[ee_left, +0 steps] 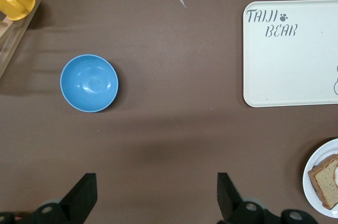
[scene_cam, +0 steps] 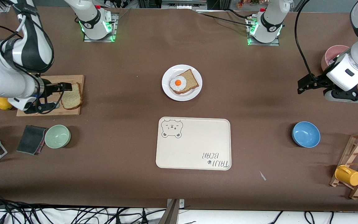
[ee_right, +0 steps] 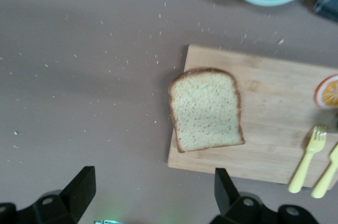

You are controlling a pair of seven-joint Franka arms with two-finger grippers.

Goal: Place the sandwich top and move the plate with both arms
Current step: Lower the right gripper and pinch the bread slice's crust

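The sandwich top (scene_cam: 72, 97), a plain brown bread slice, lies flat on a wooden cutting board (scene_cam: 50, 112) toward the right arm's end of the table. My right gripper (scene_cam: 61, 95) hangs open well above the board's edge, with nothing between its fingers (ee_right: 84, 182). The small white plate (scene_cam: 167, 90) sits mid-table and carries a bread slice with a fried egg (scene_cam: 183, 81). My left gripper (scene_cam: 309, 85) is open and empty over bare table toward the left arm's end. The left wrist view catches the plate's rim (ee_left: 309, 174).
A cream bear tray (scene_cam: 194, 146) lies nearer the camera than the plate. A blue bowl (scene_cam: 305, 134), a pink bowl (scene_cam: 334, 53) and a wooden rack with a yellow mug (scene_cam: 348, 175) stand at the left arm's end. A green bowl (scene_cam: 57, 136), a lemon (scene_cam: 3, 103) and yellow forks (ee_right: 309, 158) are near the board.
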